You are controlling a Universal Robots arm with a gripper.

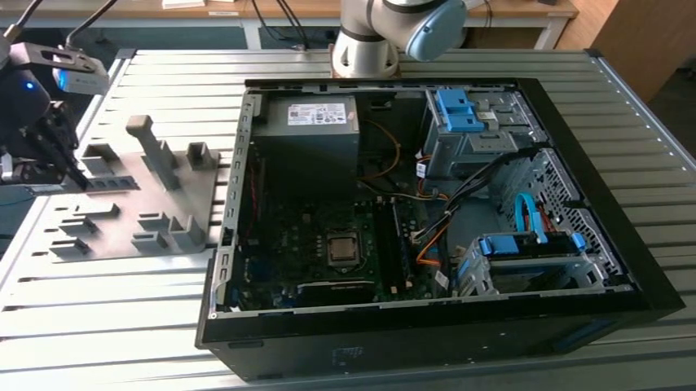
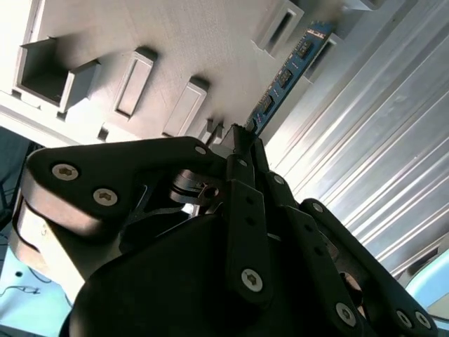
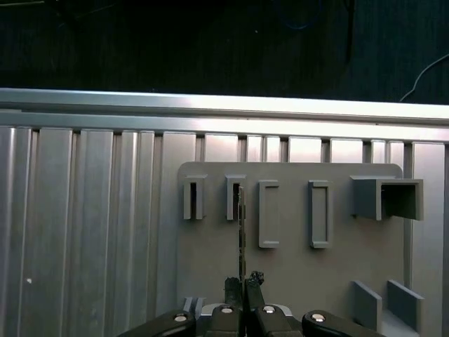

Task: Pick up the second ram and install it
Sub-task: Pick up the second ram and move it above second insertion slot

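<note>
The gripper (image 1: pixel 68 171) is seen at the exterior view's left edge, lowered over the grey fixture plate (image 1: pixel 109 240). The plate lies on the ribbed metal table (image 1: pixel 109 318), to the left of the open computer case (image 1: pixel 435 342). In both wrist views the fingers (image 2: pixel 242 189) are shown pressed together on one end of the second ram (image 2: pixel 284 74), which is gripped across its thin edge. In the second wrist view the stick's blue board and black chips are seen reaching away from the fingertips over the plate. In the first wrist view the ram (image 3: pixel 242 225) is seen edge-on as a thin line, just beside a slotted block (image 3: pixel 233 198) in the plate's far row. Whether its far end is seated in that block or only lies beside it cannot be told.
</note>
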